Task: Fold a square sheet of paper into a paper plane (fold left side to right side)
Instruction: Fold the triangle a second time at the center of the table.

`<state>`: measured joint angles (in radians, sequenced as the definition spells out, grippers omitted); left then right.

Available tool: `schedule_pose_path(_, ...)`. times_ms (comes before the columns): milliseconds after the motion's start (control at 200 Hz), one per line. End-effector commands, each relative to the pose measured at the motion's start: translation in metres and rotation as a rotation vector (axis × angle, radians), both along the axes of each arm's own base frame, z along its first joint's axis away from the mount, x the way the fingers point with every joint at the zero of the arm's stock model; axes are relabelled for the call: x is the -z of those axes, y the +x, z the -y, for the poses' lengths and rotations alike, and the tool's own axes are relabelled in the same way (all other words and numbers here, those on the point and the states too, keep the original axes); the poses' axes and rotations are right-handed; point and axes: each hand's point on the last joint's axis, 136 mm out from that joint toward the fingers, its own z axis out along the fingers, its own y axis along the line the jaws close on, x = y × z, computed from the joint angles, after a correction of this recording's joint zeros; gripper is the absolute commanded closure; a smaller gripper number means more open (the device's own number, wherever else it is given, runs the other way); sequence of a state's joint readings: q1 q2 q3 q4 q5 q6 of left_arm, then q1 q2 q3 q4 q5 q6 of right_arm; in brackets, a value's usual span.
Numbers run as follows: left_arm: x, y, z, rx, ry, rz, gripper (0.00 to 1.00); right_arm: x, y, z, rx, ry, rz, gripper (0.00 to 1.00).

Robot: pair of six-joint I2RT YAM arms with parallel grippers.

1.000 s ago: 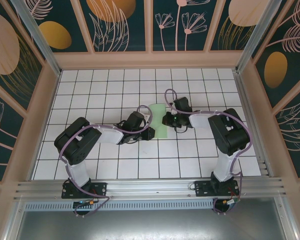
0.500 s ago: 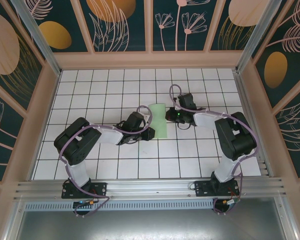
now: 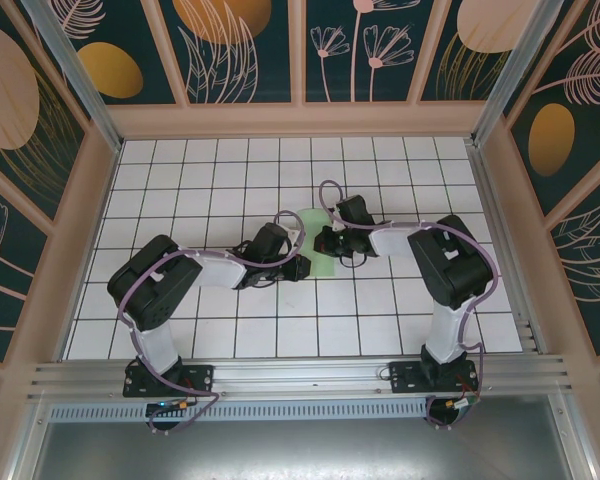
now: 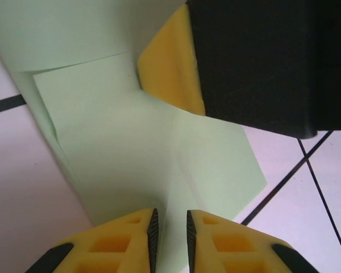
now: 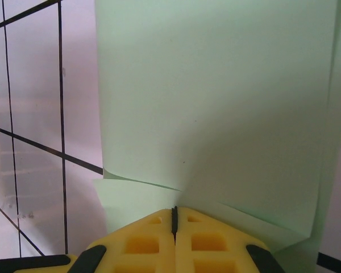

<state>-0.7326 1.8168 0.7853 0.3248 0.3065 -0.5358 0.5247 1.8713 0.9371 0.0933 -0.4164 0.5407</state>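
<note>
L gripper (image 4: 172, 220): jaws stood a narrow slit apart, not clamped on anything. Folded sheet of paper (image 4: 159, 165) lay flat under & just ahead of its tips. R gripper (image 5: 174, 211): clenched tight, tips down on same sheet, which spread ahead of it.

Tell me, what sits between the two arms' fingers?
The folded mint-green paper: in the left wrist view it stretches from the left fingers up to the right fingers.
</note>
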Motion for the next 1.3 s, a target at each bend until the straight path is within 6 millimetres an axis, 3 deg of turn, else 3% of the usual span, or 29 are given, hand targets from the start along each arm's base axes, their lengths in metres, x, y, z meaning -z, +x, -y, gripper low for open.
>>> schedule_pose_path(0, -0.019, -0.002, 0.006, 0.026, -0.027, -0.013, 0.75, 0.023, -0.006, 0.015, 0.035, -0.075, -0.063, 1.00)
schedule_pose_path(215, -0.041, -0.010, 0.019, 0.085, -0.112, -0.038, 0.75, 0.026, -0.009, 0.017, 0.028, -0.090, -0.070, 1.00)
schedule_pose_path(355, -0.031, -0.016, 0.020, 0.099, -0.110, -0.071, 0.75, 0.026, -0.008, 0.016, 0.026, -0.094, -0.066, 1.00)
schedule_pose_path(766, 0.000, -0.008, 0.012, 0.038, -0.035, -0.094, 0.74, 0.030, -0.012, 0.017, 0.017, -0.111, -0.074, 1.00)
schedule_pose_path(1296, 0.012, -0.016, -0.007, -0.024, 0.010, -0.121, 0.74, 0.033, -0.014, 0.023, 0.015, -0.140, -0.082, 1.00)
